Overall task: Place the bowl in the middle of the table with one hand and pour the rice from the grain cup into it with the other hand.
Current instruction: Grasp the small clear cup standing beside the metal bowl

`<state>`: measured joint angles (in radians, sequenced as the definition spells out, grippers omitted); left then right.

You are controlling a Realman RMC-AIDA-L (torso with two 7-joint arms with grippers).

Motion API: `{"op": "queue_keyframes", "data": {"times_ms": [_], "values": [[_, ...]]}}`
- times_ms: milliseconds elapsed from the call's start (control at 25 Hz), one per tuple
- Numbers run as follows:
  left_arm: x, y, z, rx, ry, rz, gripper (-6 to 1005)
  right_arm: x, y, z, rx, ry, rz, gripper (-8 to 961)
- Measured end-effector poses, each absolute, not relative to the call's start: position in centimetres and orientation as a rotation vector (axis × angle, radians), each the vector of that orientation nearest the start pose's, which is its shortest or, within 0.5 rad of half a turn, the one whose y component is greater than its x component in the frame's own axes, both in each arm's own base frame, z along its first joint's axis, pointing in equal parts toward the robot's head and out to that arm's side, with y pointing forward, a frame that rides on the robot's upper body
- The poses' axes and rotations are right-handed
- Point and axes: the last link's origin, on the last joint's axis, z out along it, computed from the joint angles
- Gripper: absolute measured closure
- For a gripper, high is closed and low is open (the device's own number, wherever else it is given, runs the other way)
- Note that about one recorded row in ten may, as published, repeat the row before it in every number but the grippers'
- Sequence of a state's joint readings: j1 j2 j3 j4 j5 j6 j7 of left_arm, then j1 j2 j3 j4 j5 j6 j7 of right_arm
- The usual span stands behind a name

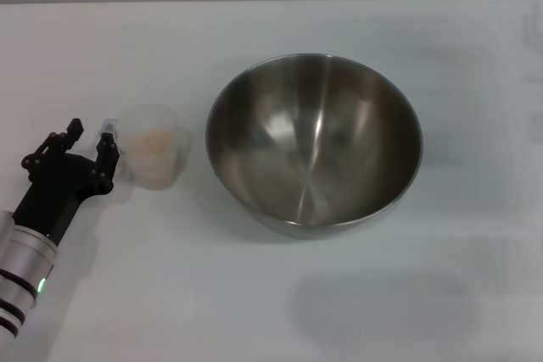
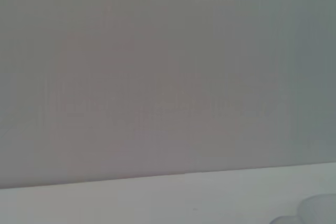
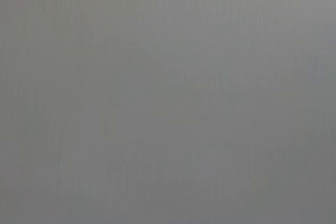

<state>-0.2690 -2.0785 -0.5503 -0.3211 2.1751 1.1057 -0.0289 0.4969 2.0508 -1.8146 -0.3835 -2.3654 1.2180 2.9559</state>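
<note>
The bowl (image 1: 314, 143) already sits near the middle of the table (image 1: 170, 294), so placing looks done; pouring is left. The cup (image 1: 153, 146), at the bowl's nine o'clock and just apart from it, holds pale rice (image 1: 151, 141) (a small heap). The left gripper (image 1: 92, 143) stands at the cup's nine o'clock, fingers spread, one touching its handle, nothing clamped. The right gripper is out of view. The bowl is shiny and empty.

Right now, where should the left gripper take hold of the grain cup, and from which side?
Probably at the handle side of the grain cup, coming from the robot's left, where the left gripper is open. The cup stands upright holding rice, and the bowl crowds its other side.
</note>
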Motion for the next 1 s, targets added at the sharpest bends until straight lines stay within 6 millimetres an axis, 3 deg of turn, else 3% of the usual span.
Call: {"op": "queue_keyframes", "data": {"times_ms": [440, 520, 760, 960, 1000], "values": [[-32.8, 27.2, -7.0, -1.788, -0.599, -0.624, 782, 28.1, 38.5, 6.9, -1.19, 0.264, 0.732, 443], [-32.6, 27.3, -7.0, -1.788, -0.594, -0.631, 975, 28.1, 38.5, 6.9, -1.19, 0.265, 0.732, 443], [-31.7, 27.7, -6.7, -1.779, -0.542, -0.663, 973, 28.2, 38.4, 6.9, -1.189, 0.266, 0.73, 443], [-28.2, 29.8, -5.3, -1.718, -0.218, -0.656, 971, 28.1, 38.5, 6.9, -1.19, 0.264, 0.733, 443], [-28.2, 29.8, -5.3, -1.718, -0.218, -0.656, 970, 28.1, 38.5, 6.9, -1.19, 0.264, 0.733, 443]]}}
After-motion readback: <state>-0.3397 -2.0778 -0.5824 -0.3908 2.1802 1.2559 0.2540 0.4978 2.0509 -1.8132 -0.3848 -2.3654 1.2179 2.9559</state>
